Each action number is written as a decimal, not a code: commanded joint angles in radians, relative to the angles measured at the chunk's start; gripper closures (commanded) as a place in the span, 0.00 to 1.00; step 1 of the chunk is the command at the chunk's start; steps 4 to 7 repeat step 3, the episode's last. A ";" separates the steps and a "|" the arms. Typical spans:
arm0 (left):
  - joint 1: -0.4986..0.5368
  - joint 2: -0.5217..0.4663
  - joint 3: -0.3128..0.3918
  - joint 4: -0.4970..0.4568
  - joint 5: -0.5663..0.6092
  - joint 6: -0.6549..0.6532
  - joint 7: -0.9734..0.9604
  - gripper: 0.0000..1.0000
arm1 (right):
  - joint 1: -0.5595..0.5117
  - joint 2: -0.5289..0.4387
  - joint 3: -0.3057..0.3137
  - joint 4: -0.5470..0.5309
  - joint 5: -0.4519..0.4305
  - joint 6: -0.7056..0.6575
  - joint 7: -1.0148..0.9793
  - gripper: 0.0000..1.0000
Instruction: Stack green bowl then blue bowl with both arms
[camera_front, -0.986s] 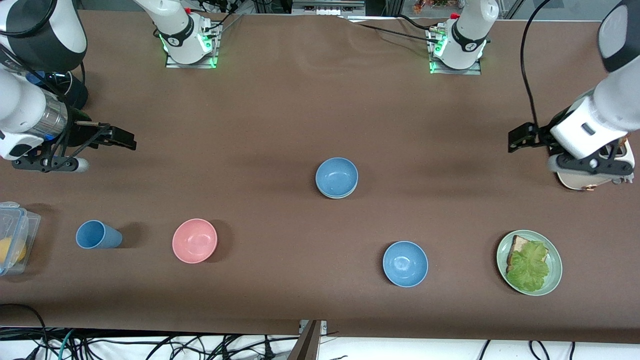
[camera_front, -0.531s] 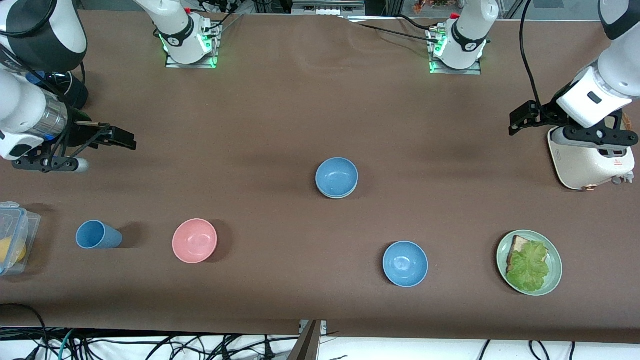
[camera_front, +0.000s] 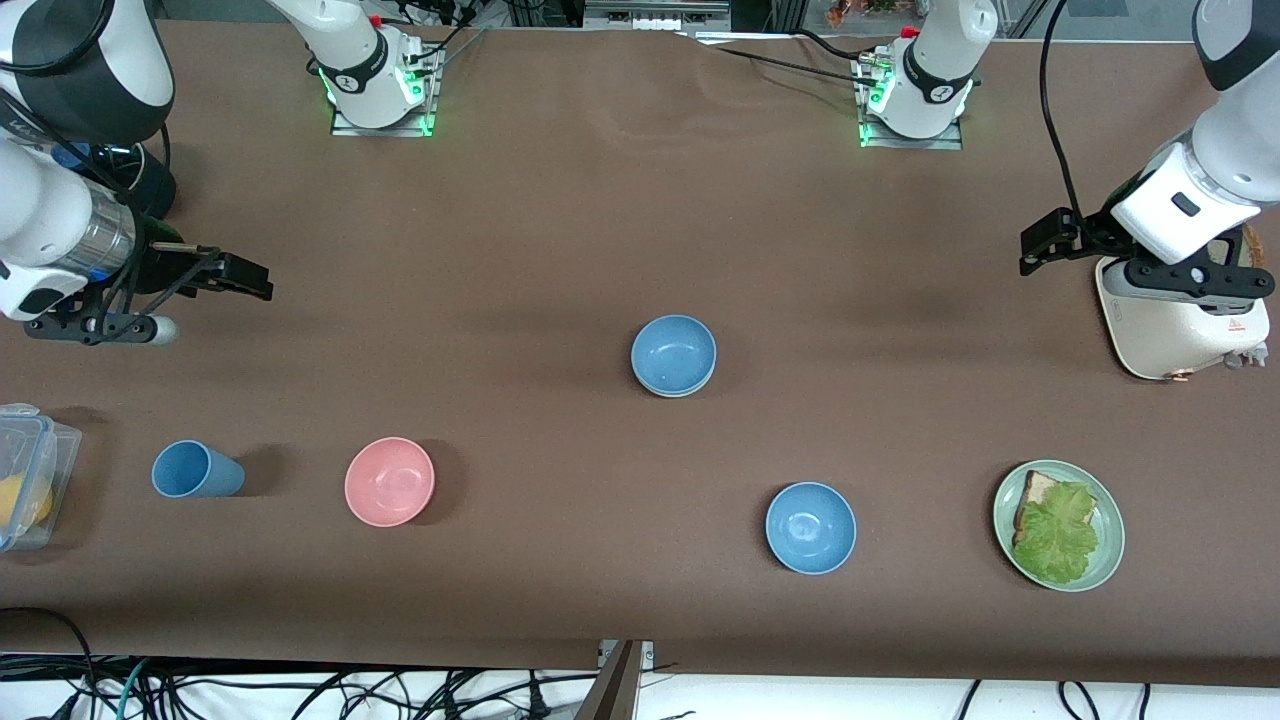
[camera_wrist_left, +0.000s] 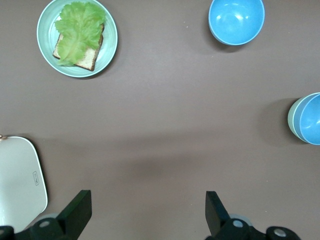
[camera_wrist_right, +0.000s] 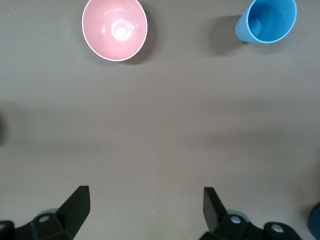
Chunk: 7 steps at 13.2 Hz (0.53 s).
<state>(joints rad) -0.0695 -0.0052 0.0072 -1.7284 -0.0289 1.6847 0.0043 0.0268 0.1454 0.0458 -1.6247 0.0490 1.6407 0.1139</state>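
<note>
The blue bowl (camera_front: 673, 352) sits nested in the green bowl (camera_front: 672, 394) at mid-table; only the green rim shows beneath it. The stack also shows in the left wrist view, blue bowl (camera_wrist_left: 310, 118) inside green bowl (camera_wrist_left: 291, 120). My left gripper (camera_front: 1040, 248) is open and empty, up in the air beside the toaster at the left arm's end; its wrist view (camera_wrist_left: 146, 200) shows bare tablecloth between the fingers. My right gripper (camera_front: 245, 275) is open and empty over the right arm's end of the table, with bare cloth below (camera_wrist_right: 145, 196).
A glossier sky-blue bowl (camera_front: 810, 527) sits nearer the front camera than the stack. A green plate (camera_front: 1112, 548) holds bread and lettuce. A white toaster (camera_front: 1180, 325) stands under the left arm. A pink bowl (camera_front: 389, 481), blue cup (camera_front: 195, 470) and plastic container (camera_front: 25, 475) lie toward the right arm's end.
The left arm has drawn back toward its base, uncovering the toaster. The right arm and all the bowls have not moved.
</note>
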 joint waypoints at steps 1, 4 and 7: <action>-0.006 -0.010 0.004 -0.010 0.021 0.000 -0.001 0.00 | -0.019 0.003 0.019 0.017 0.000 -0.018 0.009 0.00; -0.003 -0.010 0.004 -0.010 0.021 -0.008 -0.001 0.00 | -0.019 0.003 0.017 0.017 0.000 -0.016 0.007 0.00; -0.003 -0.010 0.004 -0.010 0.021 -0.008 -0.001 0.00 | -0.019 0.003 0.017 0.017 0.000 -0.016 0.007 0.00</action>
